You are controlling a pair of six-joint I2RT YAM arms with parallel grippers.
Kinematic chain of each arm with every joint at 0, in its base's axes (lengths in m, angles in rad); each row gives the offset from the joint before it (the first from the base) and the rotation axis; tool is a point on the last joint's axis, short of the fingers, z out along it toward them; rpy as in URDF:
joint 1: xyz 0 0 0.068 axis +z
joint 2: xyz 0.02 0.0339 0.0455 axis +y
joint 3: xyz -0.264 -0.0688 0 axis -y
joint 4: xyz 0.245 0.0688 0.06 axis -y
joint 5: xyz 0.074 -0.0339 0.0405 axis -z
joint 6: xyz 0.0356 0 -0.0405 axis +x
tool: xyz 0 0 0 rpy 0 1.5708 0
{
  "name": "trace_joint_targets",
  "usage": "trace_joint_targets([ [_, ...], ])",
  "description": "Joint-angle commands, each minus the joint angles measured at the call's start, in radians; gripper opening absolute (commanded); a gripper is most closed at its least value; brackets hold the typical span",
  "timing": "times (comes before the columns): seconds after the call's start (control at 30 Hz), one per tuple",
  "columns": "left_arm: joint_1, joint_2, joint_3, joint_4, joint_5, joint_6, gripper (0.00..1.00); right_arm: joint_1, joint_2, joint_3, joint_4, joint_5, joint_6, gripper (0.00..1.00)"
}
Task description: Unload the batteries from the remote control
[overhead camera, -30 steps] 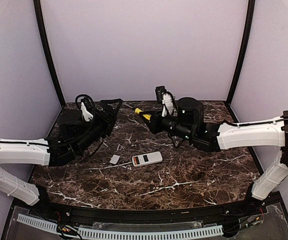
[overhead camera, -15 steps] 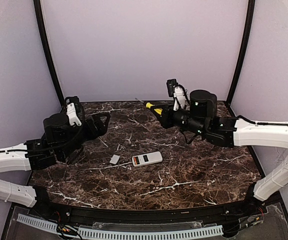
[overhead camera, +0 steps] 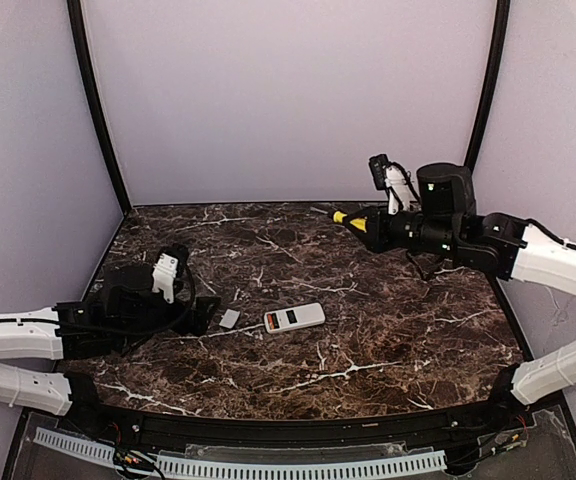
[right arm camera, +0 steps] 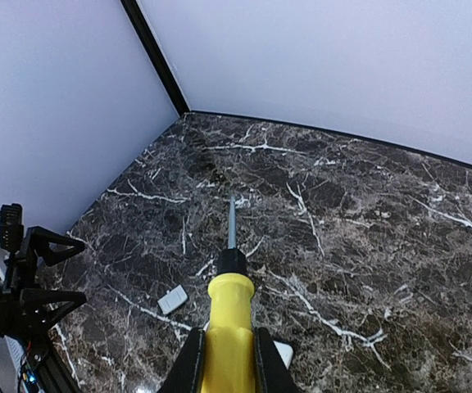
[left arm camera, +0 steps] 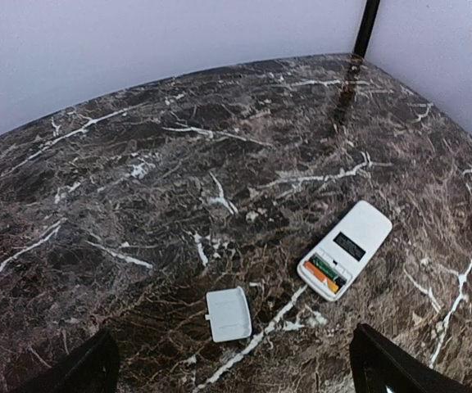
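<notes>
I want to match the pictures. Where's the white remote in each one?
Top external: remote control near the centre, right of the cover piece.
Left wrist: lower right, cover piece to its left.
Right wrist: only a white corner behind the screwdriver; cover piece further left.

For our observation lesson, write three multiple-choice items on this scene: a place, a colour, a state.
1. Where is the cover piece relative to the remote control? A on it; B beside it, apart; C under it.
2. The screwdriver handle is: A yellow; B blue; C green.
3. The right gripper is: A open; B shut on the screwdriver; C out of view.
Answers: B, a gap shows between them; A, plain in the wrist view; B, it clamps the handle.
</notes>
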Motion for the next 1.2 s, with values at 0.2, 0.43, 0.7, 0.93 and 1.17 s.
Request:
trace_joint_targets([
  [0.2,-0.001,0.246,-0.113,0.298,0.263,0.283,0.99,-0.119,0.048,0.158,-0.399,-0.41,0.036,0.0],
  [0.43,-0.001,0.428,-0.143,0.544,0.384,0.445,0.98,-0.117,0.169,0.274,-0.553,-0.55,0.049,0.0],
  [0.7,0.004,0.603,-0.085,0.633,0.5,0.599,0.99,-0.114,0.241,0.297,-0.592,-0.515,0.059,0.0],
  [0.93,0.102,0.728,0.024,0.613,0.682,0.608,0.98,-0.111,0.246,0.267,-0.589,-0.511,0.057,0.0],
  [1.17,0.166,0.856,0.115,0.577,0.771,0.607,0.93,-0.111,0.234,0.233,-0.58,-0.505,0.056,0.0],
])
